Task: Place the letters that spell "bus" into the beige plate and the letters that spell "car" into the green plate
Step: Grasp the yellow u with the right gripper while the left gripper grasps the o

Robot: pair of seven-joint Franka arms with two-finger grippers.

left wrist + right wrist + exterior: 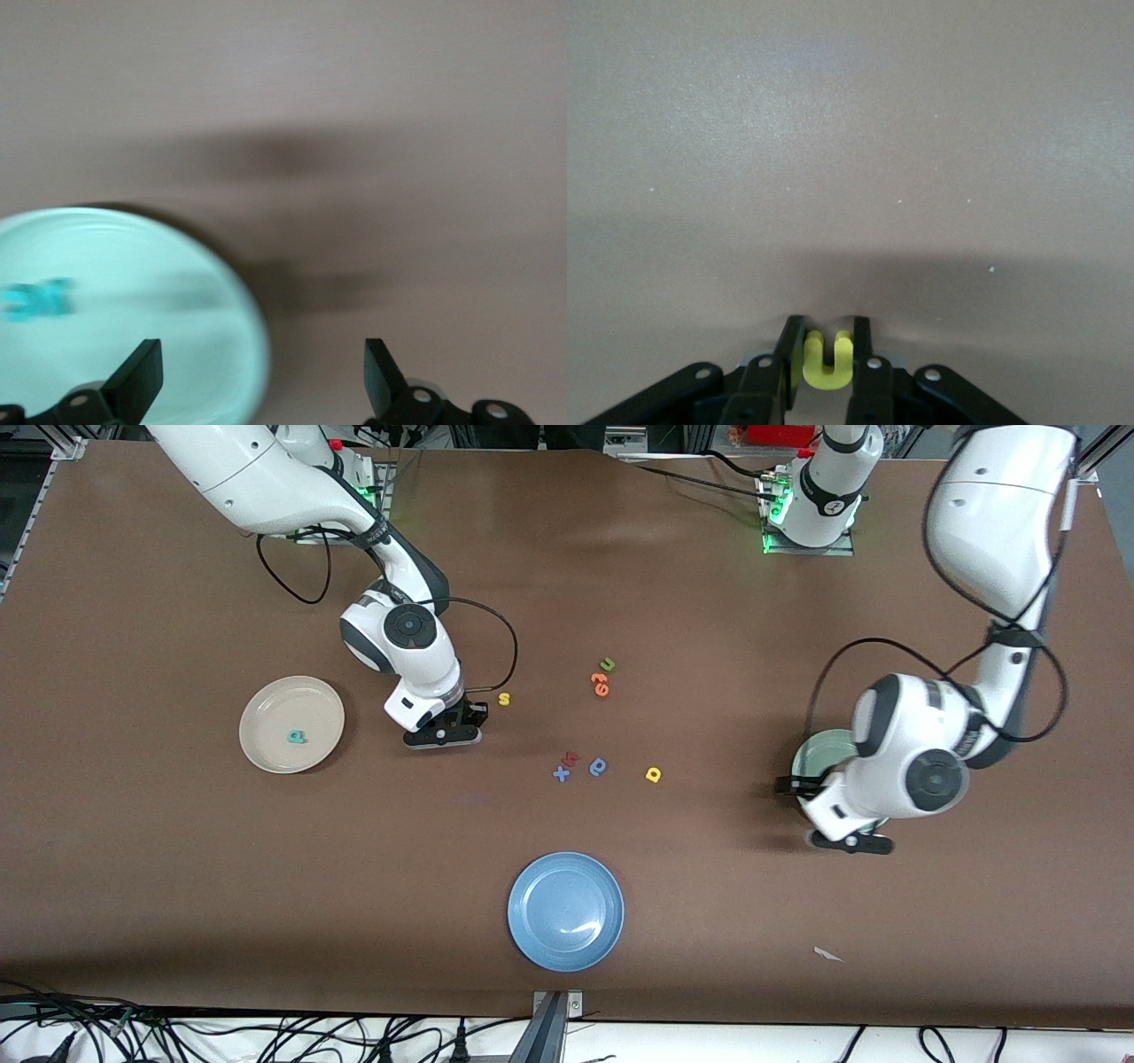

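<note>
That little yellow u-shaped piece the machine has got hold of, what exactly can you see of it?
The yellow u is a small, bright yellow letter with a matte look, like foam. It has two short prongs joined by a rounded base. It sits pinched between the two black fingers of the right tool, which press on its outer sides, low over the bare brown table, between the beige plate and a yellow s. From the front, the tool hides it.
</note>
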